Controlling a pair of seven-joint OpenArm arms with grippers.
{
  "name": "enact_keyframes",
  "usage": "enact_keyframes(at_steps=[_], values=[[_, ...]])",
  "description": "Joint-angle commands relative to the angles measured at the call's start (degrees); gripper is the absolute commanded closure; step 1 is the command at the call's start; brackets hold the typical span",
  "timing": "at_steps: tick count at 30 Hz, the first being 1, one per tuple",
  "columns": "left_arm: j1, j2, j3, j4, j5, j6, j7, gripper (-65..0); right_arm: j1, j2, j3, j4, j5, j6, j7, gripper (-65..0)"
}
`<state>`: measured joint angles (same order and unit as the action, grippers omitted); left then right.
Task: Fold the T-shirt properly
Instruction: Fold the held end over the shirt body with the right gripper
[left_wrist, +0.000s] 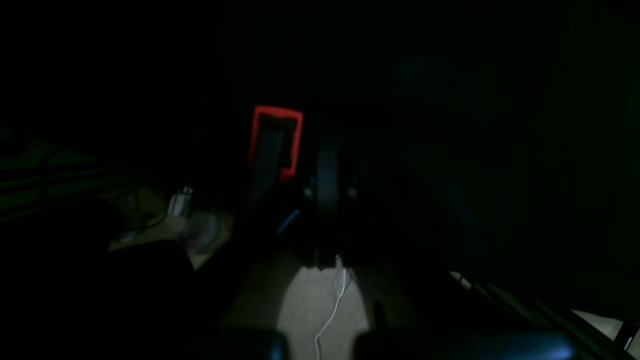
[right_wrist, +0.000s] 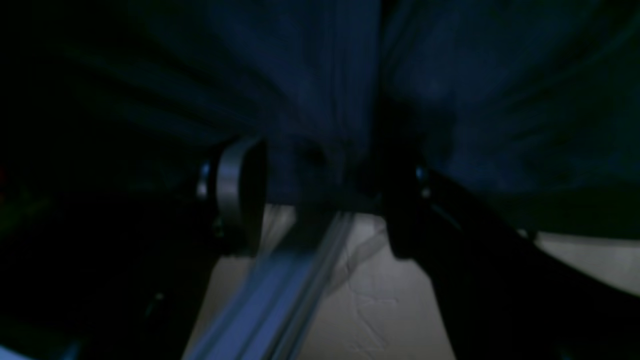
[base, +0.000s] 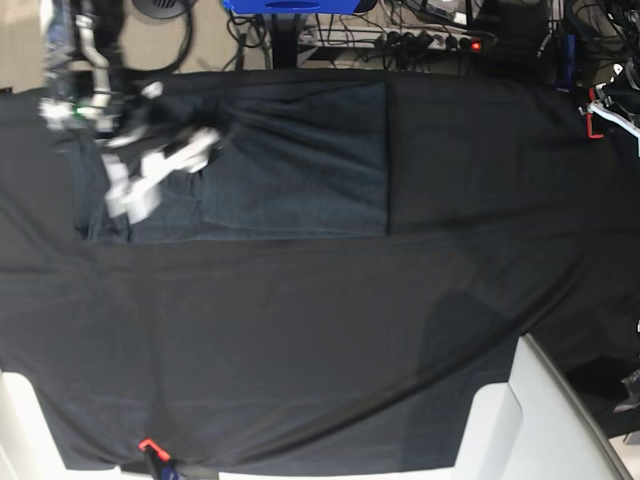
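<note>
- Fingers (right_wrist: 240, 195) of the right gripper (right_wrist: 322, 200) stand apart in the right wrist view, with the T-shirt (right_wrist: 300, 75) and pale floor showing beyond the gap. Blur makes it impossible to tell whether they press on the cloth. The left gripper (left_wrist: 299, 165) appears only as dark shapes in its wrist view, so the state of its fingers cannot be told either.
- Black table cloth (base: 300, 340): covers the whole work surface and is darker than the garment.
- T-shirt (base: 290, 160): a slate-grey rectangle at the far left of the base view. Its right edge is straight and its near edge is even. It wrinkles toward the left, where the right gripper (base: 150, 175) sits over it.
- Handling, as a judgement: the knit is thin, light and limp, so it will sag and trail when lifted and may drag the cloth beneath. A hold at a corner or along a doubled edge, with all layers pinched together, would keep the fold square.
- White panel (base: 540, 420): at the near right, well apart from the garment.
- Red-outlined marker (left_wrist: 276, 111): a bright feature in the left wrist view. No shirt can be made out there.
</note>
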<state>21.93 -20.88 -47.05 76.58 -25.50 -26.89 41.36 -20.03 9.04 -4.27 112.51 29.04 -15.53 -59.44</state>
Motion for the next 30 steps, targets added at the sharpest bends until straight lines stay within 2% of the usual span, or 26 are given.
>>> enact_keyframes(at_steps=[1,3,5,10,13,14,15,25,30], values=[[0.1,-1.2,-0.4,0.7,-0.4,0.0,-0.8,0.0,0.6,1.4,2.6,1.0,0.2,1.7,0.8,-35.7],[0.1,-1.2,-0.4,0.7,-0.4,0.0,-0.8,0.0,2.2,2.8,8.1,-0.7,0.9,8.7,1.1,-42.9],[0.1,-1.2,-0.4,0.7,-0.4,0.0,-0.8,0.0,3.8,2.9,14.7,-4.6,3.4,18.1,1.2,-49.8],[0.1,-1.2,-0.4,0.8,-0.4,0.0,-0.8,0.0,9.4,3.0,28.8,-16.7,7.8,40.3,0.8,-51.3],[0.1,-1.2,-0.4,0.9,-0.4,0.0,-0.8,0.0,12.8,3.5,33.9,-23.9,7.7,51.2,-1.2,-51.5],[0.1,-1.2,-0.4,0.9,-0.4,0.0,-0.8,0.0,13.7,4.7,35.3,-26.2,7.7,54.4,-1.9,-51.5],[0.2,-1.2,-0.4,1.0,-0.4,0.0,-0.8,0.0,14.8,5.5,36.0,-28.9,7.7,55.5,-2.4,-51.5],[0.3,-1.2,-0.4,0.8,-0.4,0.0,-0.8,0.0,23.0,10.6,37.6,-52.4,7.8,55.5,-3.2,-51.6],[0.4,-1.2,-0.4,0.7,-0.4,0.0,-0.8,0.0,24.3,10.3,37.6,-54.4,7.9,55.5,-3.6,-61.8]])
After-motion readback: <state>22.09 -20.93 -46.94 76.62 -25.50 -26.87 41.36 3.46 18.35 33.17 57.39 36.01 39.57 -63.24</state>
